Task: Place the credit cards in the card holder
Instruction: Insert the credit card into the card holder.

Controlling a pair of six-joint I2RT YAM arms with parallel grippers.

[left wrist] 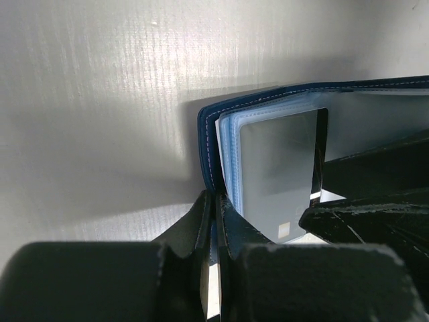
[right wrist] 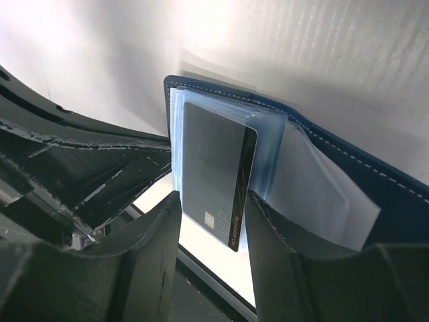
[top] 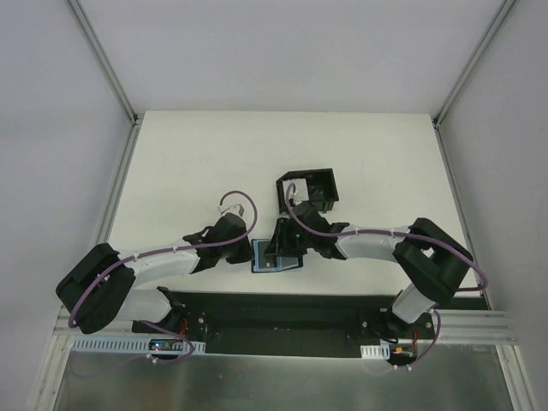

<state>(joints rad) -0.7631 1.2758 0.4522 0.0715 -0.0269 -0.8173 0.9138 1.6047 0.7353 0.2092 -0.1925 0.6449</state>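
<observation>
Close to the arms, at the near edge of the counter (top: 197, 163), lies the card holder (top: 276, 259), open like a little book. The left gripper (left wrist: 216, 208) comes in from 9 o'clock. Its jaws are pressed together on the blue edge of the card holder and pin it down. The right gripper (right wrist: 214, 198) comes in from 3 o'clock. Its jaws are spread, one on each side of a credit card (right wrist: 214, 161), and I cannot see them squeeze it. The card is grey and stands partway in one of the clear pockets (right wrist: 322, 194). Its low end sticks out toward the right jaws. I think the step now is sliding this card in, and it is about half done. Next, the right jaws should push the low end of the card deeper, straight along the pocket. The left jaws should keep the cover from slipping. If the push is crooked, the card could bend the thin pocket or pop out. The other clear pockets look empty from here. Farther back, at about 1 o'clock from the card holder, sits a black box (top: 310, 187) with an open top. I cannot tell if anything is in it.
</observation>
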